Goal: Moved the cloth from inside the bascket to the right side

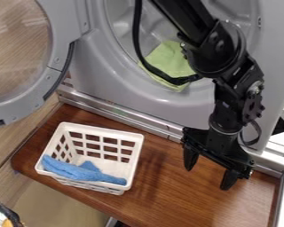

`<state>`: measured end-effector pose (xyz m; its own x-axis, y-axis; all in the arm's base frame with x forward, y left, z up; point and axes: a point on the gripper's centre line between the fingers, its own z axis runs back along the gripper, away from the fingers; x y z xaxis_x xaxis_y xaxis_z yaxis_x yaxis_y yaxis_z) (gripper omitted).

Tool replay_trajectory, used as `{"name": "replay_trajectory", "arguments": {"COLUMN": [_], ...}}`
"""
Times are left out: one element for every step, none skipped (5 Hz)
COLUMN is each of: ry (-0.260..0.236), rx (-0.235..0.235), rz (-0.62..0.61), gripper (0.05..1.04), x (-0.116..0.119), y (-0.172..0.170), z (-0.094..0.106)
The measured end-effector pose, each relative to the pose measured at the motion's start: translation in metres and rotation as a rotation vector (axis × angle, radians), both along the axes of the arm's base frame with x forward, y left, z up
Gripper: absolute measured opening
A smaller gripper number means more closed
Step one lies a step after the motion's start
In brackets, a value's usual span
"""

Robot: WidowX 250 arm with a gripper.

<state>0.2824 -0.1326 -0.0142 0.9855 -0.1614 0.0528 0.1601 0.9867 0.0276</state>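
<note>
Blue cloth in the white basket, gripper spread to the right

The blue cloth (76, 170) lies inside the white basket (103, 130), bunched lengthwise along its near side. Its left end sits up by the basket's left wall, its right end reaches toward the near right corner, and a small fold pokes up from the middle toward the far side. The basket stands upright on the left part of the brown wooden tabletop (174, 199), with rows of openings in its walls.

Well to the right of the basket, the gripper (207, 178) hangs over the right part of the tabletop, pointing down, its two fingers spread wide apart. The black arm (218, 48) comes in from the far edge, a black cable (136, 35) looping at its left.

On the far side stands a grey washing machine (88, 86), its round door (29, 104) swung out to the left. A light green cloth (168, 57) lies at the drum's opening, partly behind the cable and arm. A metal rail (124, 113) runs between machine and tabletop.
</note>
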Motion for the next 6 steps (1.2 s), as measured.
{"name": "replay_trajectory", "arguments": {"ry": [0.026,0.036,0.018,-0.070,-0.196,-0.201], "rx": [0.002,-0.083,-0.134,-0.110,-0.031,0.098], "rz": [0.019,0.263,0.520,0.774,1.013,1.236], "gripper": [1.001,1.001,1.001,1.000,1.001,1.000], "x": [-0.006,-0.023,-0.034,-0.053,-0.080,-0.104], "y": [0.001,0.014,0.022,0.038,0.058,0.090], "z": [-0.009,-0.011,0.006,0.024,0.047,0.055]}}
